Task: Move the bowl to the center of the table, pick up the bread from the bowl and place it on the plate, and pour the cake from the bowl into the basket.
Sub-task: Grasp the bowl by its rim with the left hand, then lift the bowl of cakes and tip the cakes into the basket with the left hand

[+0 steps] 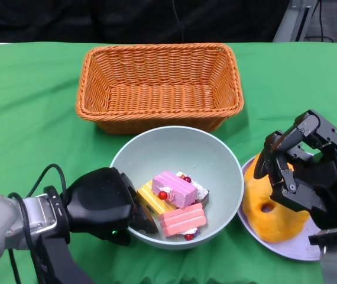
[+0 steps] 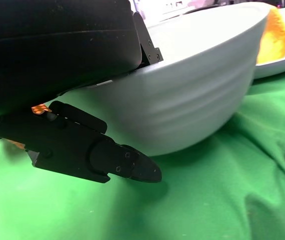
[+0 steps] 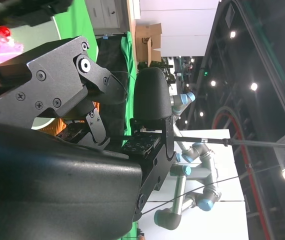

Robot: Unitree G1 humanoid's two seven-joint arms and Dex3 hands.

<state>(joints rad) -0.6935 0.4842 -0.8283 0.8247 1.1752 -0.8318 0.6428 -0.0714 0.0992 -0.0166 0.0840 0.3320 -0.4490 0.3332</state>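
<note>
Left hand [image 1: 104,204] open at the pale bowl [image 1: 216,155] near the table's [image 1: 26,118] front edge, cake pieces [image 1: 174,201] inside, basket [image 1: 159,86] behind; bread [image 1: 269,210] on plate [image 1: 292,248], right hand [image 1: 301,165] spread, empty above it.

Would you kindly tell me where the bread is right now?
In the head view, the bread lies on the plate at lower right, beside the bowl, under the right hand.

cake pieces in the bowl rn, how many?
4 visible, all in the bowl: pink cake on top, yellow cake beside it, pink wafer cake in front, a dark-edged piece mostly hidden behind. More may be underneath.
</note>
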